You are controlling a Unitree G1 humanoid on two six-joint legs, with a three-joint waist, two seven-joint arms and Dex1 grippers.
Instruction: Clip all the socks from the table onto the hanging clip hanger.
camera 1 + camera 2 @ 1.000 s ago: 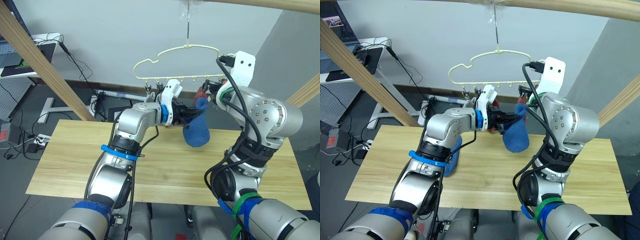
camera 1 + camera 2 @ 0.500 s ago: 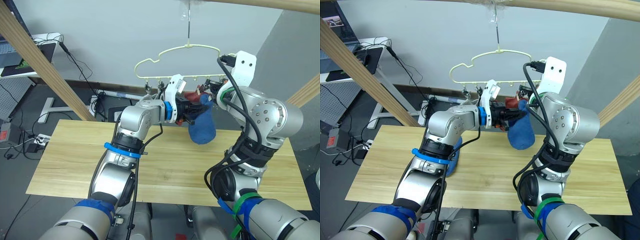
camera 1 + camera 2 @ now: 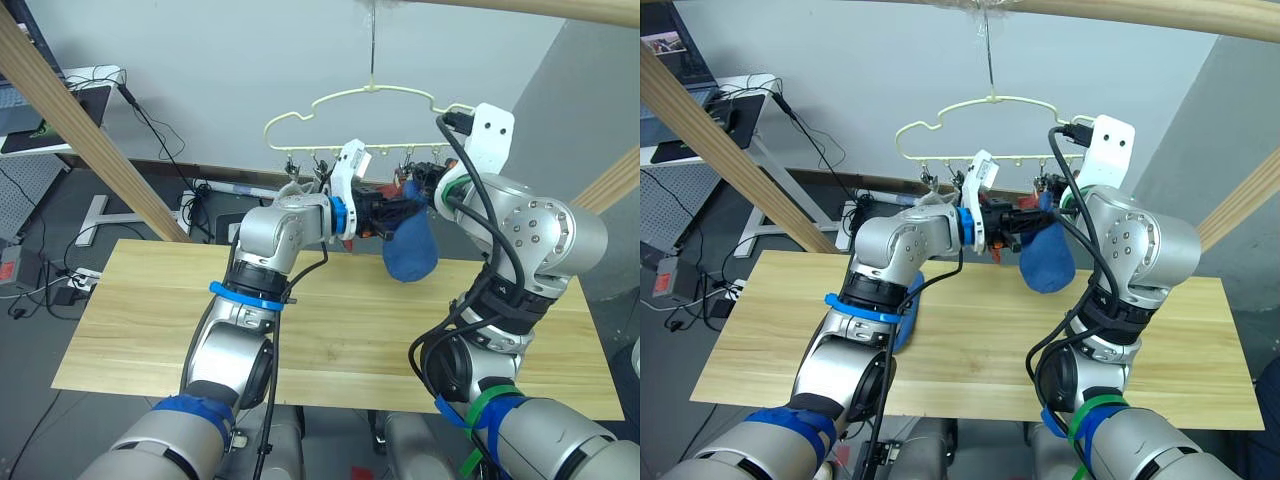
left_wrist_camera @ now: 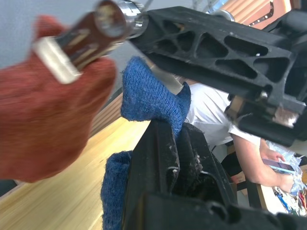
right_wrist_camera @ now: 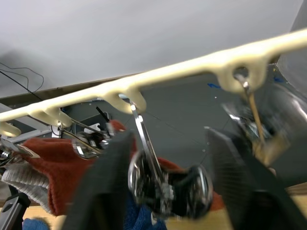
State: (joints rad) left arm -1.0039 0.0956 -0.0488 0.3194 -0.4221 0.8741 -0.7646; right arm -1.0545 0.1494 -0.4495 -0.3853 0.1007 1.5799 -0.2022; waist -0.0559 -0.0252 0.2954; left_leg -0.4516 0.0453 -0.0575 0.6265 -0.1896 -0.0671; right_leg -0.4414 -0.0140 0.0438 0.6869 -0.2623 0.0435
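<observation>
Up close, the left wrist view shows the left gripper (image 4: 175, 139) pinching a blue sock (image 3: 408, 248) just under the hanger (image 3: 350, 97), above the table (image 3: 130, 330). The right gripper (image 5: 165, 184) stands spread around a clip (image 5: 144, 139). A second blue sock (image 3: 908, 310) lies half hidden behind the left arm.

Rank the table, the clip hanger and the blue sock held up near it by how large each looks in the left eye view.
1. table: largest by far.
2. clip hanger: spans wider than the sock, though it is thin plastic.
3. blue sock: smallest; it hangs just under the hanger.
</observation>
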